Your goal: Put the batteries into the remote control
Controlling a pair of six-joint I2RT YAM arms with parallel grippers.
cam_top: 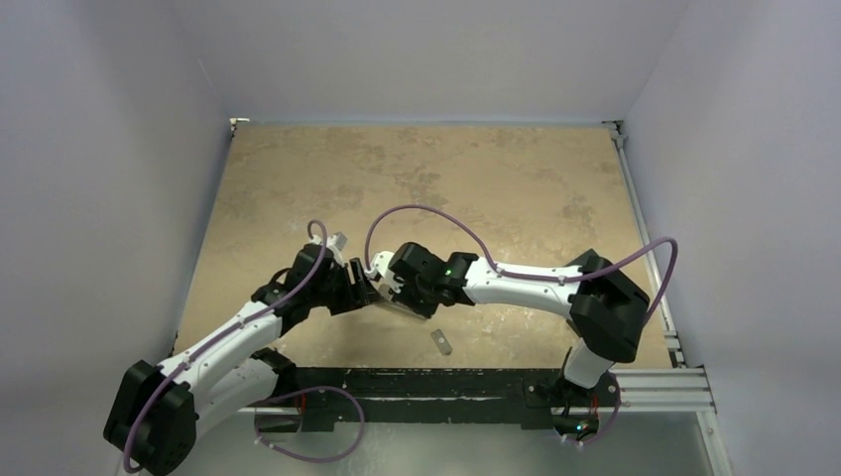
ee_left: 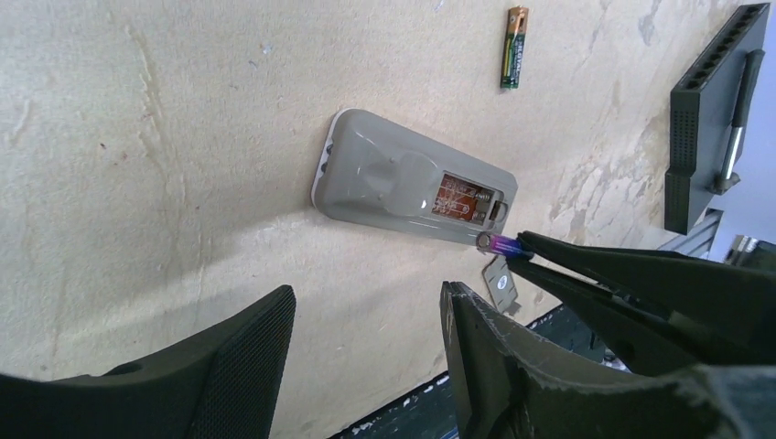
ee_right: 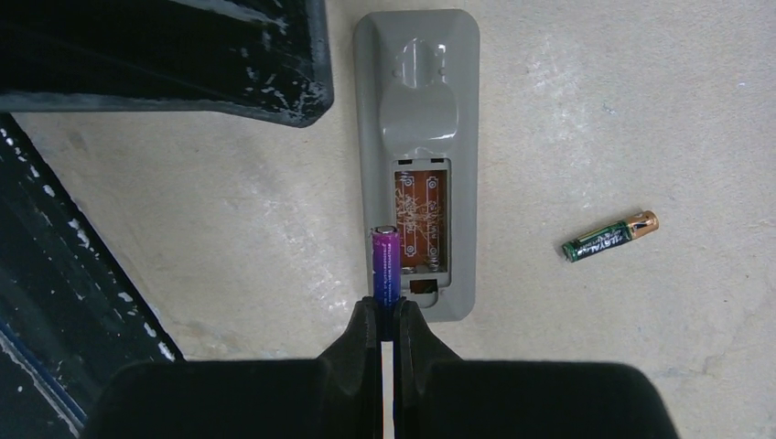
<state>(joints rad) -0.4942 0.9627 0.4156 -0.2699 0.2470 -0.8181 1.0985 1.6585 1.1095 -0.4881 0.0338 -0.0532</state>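
- Looking at a mottled tan table (cam_top: 417, 169), with all the action on its near half.
- Spotting a flat black slab (ee_left: 709, 119) at the right edge of the left wrist view, well apart from the remote control (ee_left: 403, 178).
- Finding the left gripper (ee_left: 366, 293) spread wide, holding nothing, hovering near the remote control's long side.
- Finding the right gripper (ee_right: 385, 315) pinched tight on the near end of the purple battery (ee_right: 384, 265), with barely a sliver of gap between the tips.
- Got the remote control lying flat on the table, grey underside up, cover off, battery recess (ee_right: 423, 219) bare with an orange board showing. Sits straight ahead of the right gripper, lengthwise, recess end nearest the fingertips.
- Got the purple battery poking out past those tips, parallel to the remote control, over the left rim of the battery recess rather than down in it. Can't tell if it's actually touching the plastic.
- Got the dark battery (ee_right: 608, 237), brassy end and all, loose on the table off to the remote control's right in the right wrist view. Lies apart from both grippers, at an angle.
- Spotting a little grey cover piece (ee_left: 501, 283) flat on the table just beside the recess end.
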